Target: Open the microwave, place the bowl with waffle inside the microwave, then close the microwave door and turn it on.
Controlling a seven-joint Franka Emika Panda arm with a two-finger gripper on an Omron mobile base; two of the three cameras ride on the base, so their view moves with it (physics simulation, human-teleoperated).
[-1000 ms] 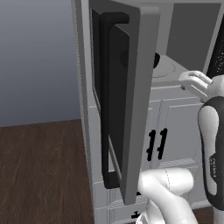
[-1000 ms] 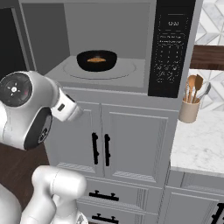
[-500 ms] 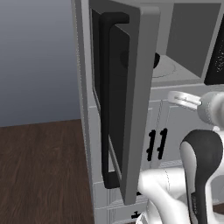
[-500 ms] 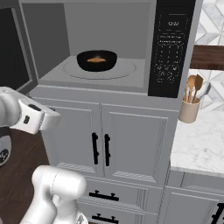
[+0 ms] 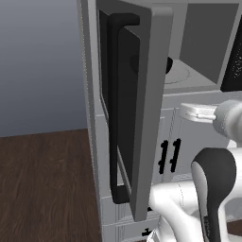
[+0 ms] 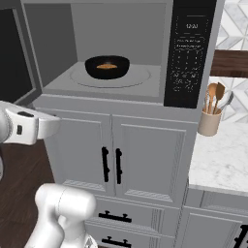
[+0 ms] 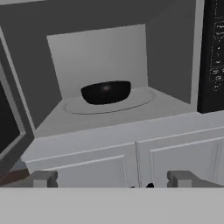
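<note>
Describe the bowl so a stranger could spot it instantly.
Look into the open microwave above the white cabinets. On its round turntable sits the bowl: small, shallow and black, holding an orange-brown waffle, the only dark item in that grey cavity.

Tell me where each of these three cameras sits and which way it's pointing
Left base view: behind the arm's left, facing the open microwave door edge-on; white arm at lower right.
Right base view: behind the arm's right, facing the microwave cavity; arm at lower left.
Hand view: on the hand, above the cavity floor's level, looking into it; open gripper at bottom.
The right base and hand views share the bowl on the turntable.
</note>
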